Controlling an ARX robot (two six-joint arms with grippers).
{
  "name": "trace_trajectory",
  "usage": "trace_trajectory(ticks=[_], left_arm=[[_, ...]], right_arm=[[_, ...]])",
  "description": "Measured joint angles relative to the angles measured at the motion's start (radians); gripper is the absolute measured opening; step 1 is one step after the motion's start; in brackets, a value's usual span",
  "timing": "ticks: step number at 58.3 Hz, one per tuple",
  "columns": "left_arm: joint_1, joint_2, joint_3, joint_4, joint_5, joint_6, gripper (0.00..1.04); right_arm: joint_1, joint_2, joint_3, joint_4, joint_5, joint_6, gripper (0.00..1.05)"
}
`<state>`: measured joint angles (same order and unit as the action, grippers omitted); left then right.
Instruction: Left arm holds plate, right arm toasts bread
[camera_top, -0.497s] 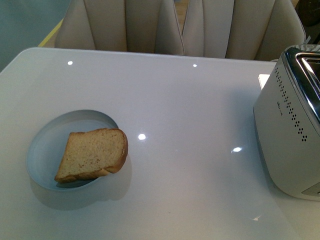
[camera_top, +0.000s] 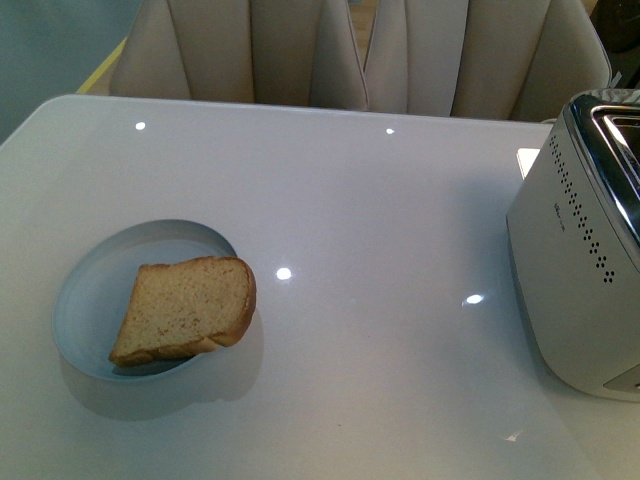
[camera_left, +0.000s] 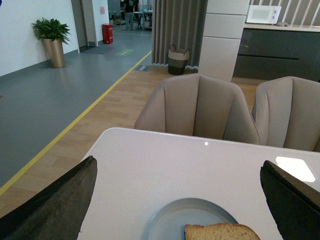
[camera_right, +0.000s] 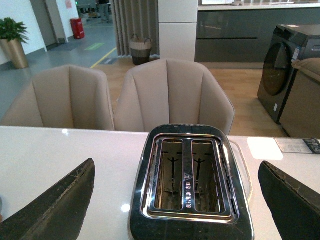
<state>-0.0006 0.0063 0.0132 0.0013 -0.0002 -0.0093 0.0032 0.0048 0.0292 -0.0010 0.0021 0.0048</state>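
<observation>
so, nothing is grasped yet. the round pale blue-white glossy plate (camera_top: 95, 275) sits on the glossy white table (camera_top: 380, 190) on the robot's left. the square-ish light brown wholemeal bread slice (camera_top: 185, 308) lies on it, one end resting over the rim on the toaster side. the white and chrome two-slot toaster (camera_top: 575, 260) stands well apart at the right, and both slots look empty in the right wrist view. the black angular left gripper (camera_left: 178, 167) hovers on the robot's side of the plate, fingers spread wide, touching nothing. the black right gripper (camera_right: 176, 167) looks down on the toaster, fingers likewise spread, empty. judged step: approach, before any contact. the next move likely calls for the left gripper to come down on a bare stretch of plate rim away from the bread and clamp it. the right gripper then has to cross over and pinch the slice by its edge.
</observation>
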Motion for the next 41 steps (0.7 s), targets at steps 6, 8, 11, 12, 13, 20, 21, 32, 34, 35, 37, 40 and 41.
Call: trace_trajectory(ticks=[6, 8, 11, 12, 13, 20, 21, 32, 34, 35, 37, 40, 41], left_arm=[[0.000, 0.000, 0.000, 0.000, 0.000, 0.000, 0.98], [0.000, 0.000, 0.000, 0.000, 0.000, 0.000, 0.98], [0.000, 0.000, 0.000, 0.000, 0.000, 0.000, 0.98], [0.000, 0.000, 0.000, 0.000, 0.001, 0.000, 0.98], [0.008, 0.014, 0.008, -0.026, 0.029, 0.001, 0.98], [0.089, 0.241, 0.157, -0.399, 0.289, -0.003, 0.98], [0.097, 0.261, 0.164, -0.433, 0.306, -0.004, 0.98], [0.181, 0.393, 0.193, -0.386, 0.421, -0.009, 0.98], [0.195, 0.436, 0.196, -0.345, 0.429, -0.009, 0.98], [0.205, 0.470, 0.198, -0.311, 0.434, -0.007, 0.98], [0.221, 0.547, 0.202, -0.238, 0.435, -0.003, 0.98], [0.234, 0.709, 0.213, -0.095, 0.438, 0.010, 0.98], [0.240, 0.785, 0.222, -0.032, 0.440, 0.020, 0.98]], right_arm=[[0.000, 0.000, 0.000, 0.000, 0.000, 0.000, 0.96], [0.000, 0.000, 0.000, 0.000, 0.000, 0.000, 0.96], [0.000, 0.000, 0.000, 0.000, 0.000, 0.000, 0.96], [0.000, 0.000, 0.000, 0.000, 0.000, 0.000, 0.96], [0.000, 0.000, 0.000, 0.000, 0.000, 0.000, 0.96], [0.000, 0.000, 0.000, 0.000, -0.002, 0.000, 0.96], [0.000, 0.000, 0.000, 0.000, -0.002, 0.000, 0.96], [0.000, 0.000, 0.000, 0.000, -0.002, 0.000, 0.96], [0.000, 0.000, 0.000, 0.000, -0.002, 0.000, 0.96], [0.000, 0.000, 0.000, 0.000, -0.002, 0.000, 0.96], [0.000, 0.000, 0.000, 0.000, -0.002, 0.000, 0.96], [0.000, 0.000, 0.000, 0.000, -0.002, 0.000, 0.96], [0.000, 0.000, 0.000, 0.000, -0.002, 0.000, 0.96]])
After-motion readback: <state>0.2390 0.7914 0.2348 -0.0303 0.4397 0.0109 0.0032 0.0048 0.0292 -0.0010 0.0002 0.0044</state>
